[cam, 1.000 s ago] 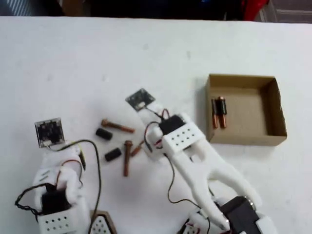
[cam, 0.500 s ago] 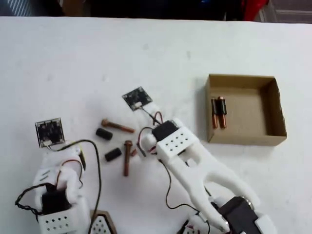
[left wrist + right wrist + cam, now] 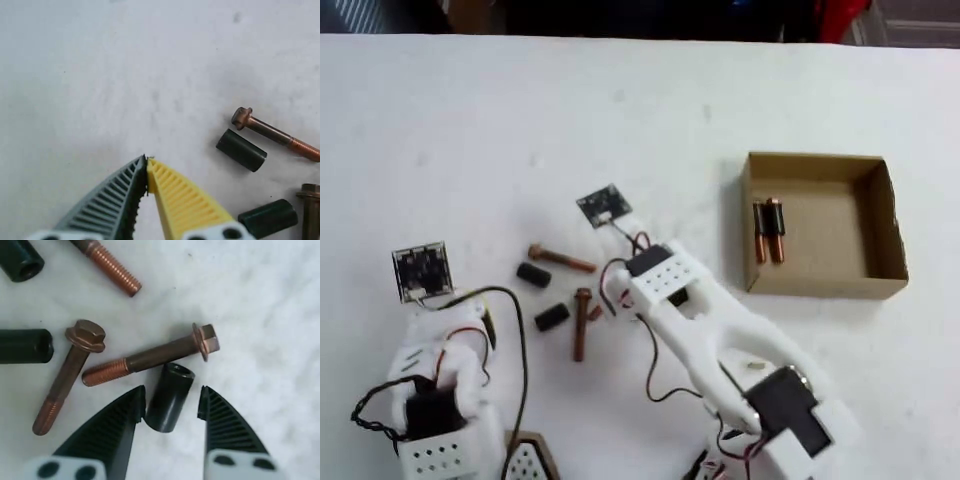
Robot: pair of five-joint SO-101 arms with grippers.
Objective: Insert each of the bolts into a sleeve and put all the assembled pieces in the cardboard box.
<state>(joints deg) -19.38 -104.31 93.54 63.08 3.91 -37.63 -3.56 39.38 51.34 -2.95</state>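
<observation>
Wide passage over bare tabletop (image 3: 620,100) along far edge & far-left corner; blocked nr front-centre by tight cluster of bolts (image 3: 579,322) & sleeves (image 3: 552,317), narrow gaps only; right arm (image 3: 720,335) slanting across from front-right; little room round sleeve (image 3: 170,397) betw. parted fingers of right gripper (image 3: 172,402), bolt (image 3: 150,356) just beside; cardboard box (image 3: 820,283) walls nr right edge; bare surface ahead of left gripper (image 3: 146,165), front-left corner.

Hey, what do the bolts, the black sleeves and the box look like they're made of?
Bolts: metal with a coppery, slightly shiny finish; cut threads and hex flange heads show. Sleeves: smooth black tubes with a dull sheen, either plastic or blackened metal; the look leaves it open. Box: plain brown cardboard, matte, with folded walls.
</observation>
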